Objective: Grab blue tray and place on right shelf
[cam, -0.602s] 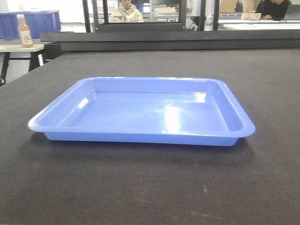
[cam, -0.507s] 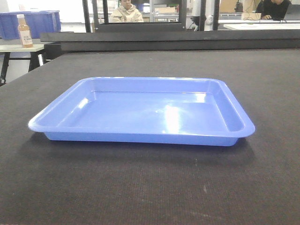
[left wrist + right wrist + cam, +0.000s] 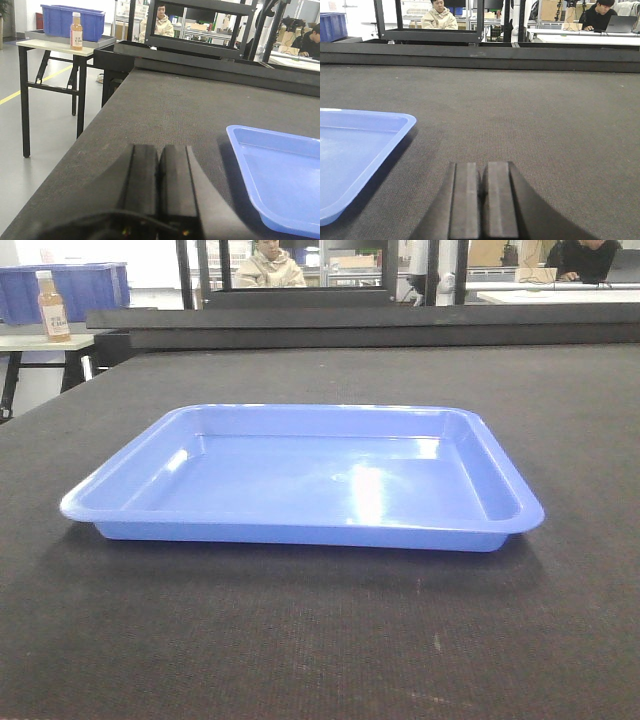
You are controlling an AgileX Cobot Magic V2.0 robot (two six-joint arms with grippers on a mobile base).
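Nothing of the task looks done yet: the blue tray (image 3: 300, 485) lies flat and empty in the middle of the bench (image 3: 300, 650), untouched, and no steel shelf is in view. Grasping it, lifting it and carrying it to the right are all left. The tray is shallow and rectangular, of glossy light-blue plastic, with rounded corners, a flared rolled rim and bright glare on its floor. The bench is covered in dark, matte, finely woven material. The left gripper (image 3: 159, 156) sits low near the tray's left edge, the right gripper (image 3: 483, 172) near its right edge. Both have black, blocky jaws pressed together, holding nothing. A bottle (image 3: 52, 306) stands far off to the left.
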